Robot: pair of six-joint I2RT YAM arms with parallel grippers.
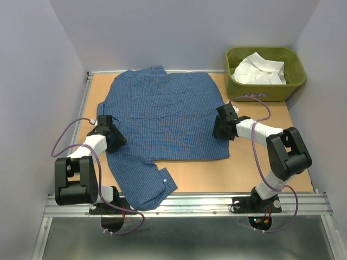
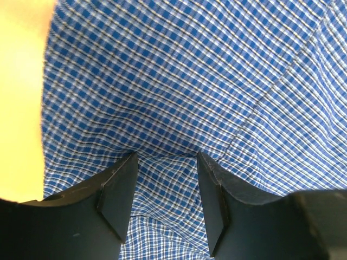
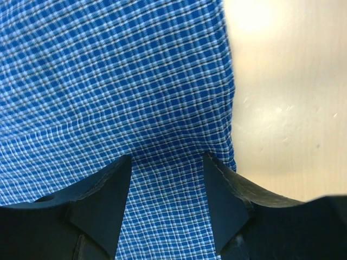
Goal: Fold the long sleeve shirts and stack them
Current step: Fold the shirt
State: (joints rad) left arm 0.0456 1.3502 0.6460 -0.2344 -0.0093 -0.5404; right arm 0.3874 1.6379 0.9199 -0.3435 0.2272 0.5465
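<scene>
While the blue shirt [image 1: 162, 116] lies spread on the counter [image 1: 260, 168], the left fingers [image 2: 119, 189] stand apart, tips pressed into its cloth. Likewise apart, the right fingers [image 3: 105, 189] stand just inside its edge. Well beyond them, the white shirt [image 1: 259, 70] sits in a tub [image 1: 234, 86].

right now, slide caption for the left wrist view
Left gripper, jaws apart, planted on the blue checked shirt.

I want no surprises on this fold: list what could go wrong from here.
1. The right gripper sits close to the blue shirt's side edge; a thin bite may slip out.
2. The sleeve trails to the table's near edge; it could drag or snag.
3. The left gripper presses puckered cloth; it might pinch an uneven bunch.
</scene>
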